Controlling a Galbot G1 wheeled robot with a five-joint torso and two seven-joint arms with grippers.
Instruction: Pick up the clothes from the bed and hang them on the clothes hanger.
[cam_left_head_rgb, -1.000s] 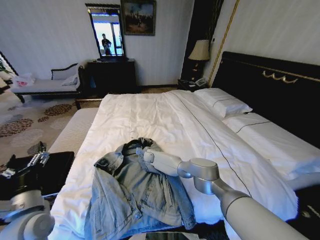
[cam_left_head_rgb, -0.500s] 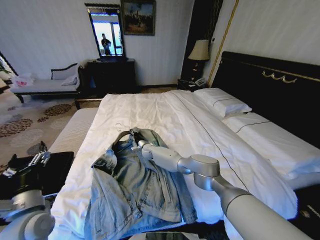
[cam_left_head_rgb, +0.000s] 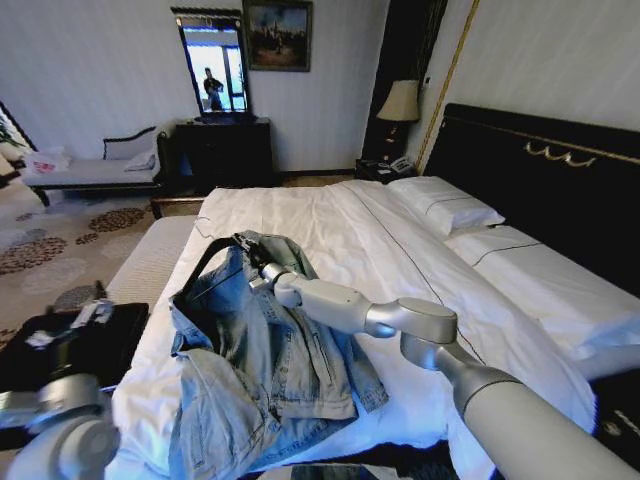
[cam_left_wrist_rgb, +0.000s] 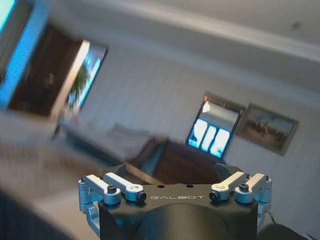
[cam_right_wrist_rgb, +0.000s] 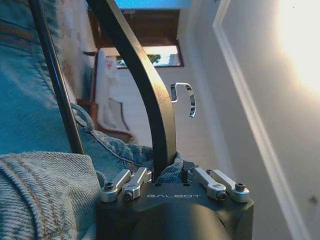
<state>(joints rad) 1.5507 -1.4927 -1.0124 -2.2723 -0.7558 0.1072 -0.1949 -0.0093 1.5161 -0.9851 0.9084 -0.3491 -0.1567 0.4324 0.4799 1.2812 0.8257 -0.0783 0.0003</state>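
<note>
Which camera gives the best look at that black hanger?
The right wrist view: the clothes hanger rises close up from the right gripper, its metal hook clear. The head view shows its black bar inside the denim jacket. The left wrist view faces the room.

arms: silver-grey rounded tubes | wrist blocks: black, "GALBOT" lettering | linkages: silver, black screws

The right arm is stretched forward and leftward, elbow bent, with its gripper (cam_left_head_rgb: 262, 272) raised at the far end. In the right wrist view the right gripper (cam_right_wrist_rgb: 167, 176) is seen clamped tight. The left arm is held low at the left, its gripper (cam_left_wrist_rgb: 175, 187) spread apart.
</note>
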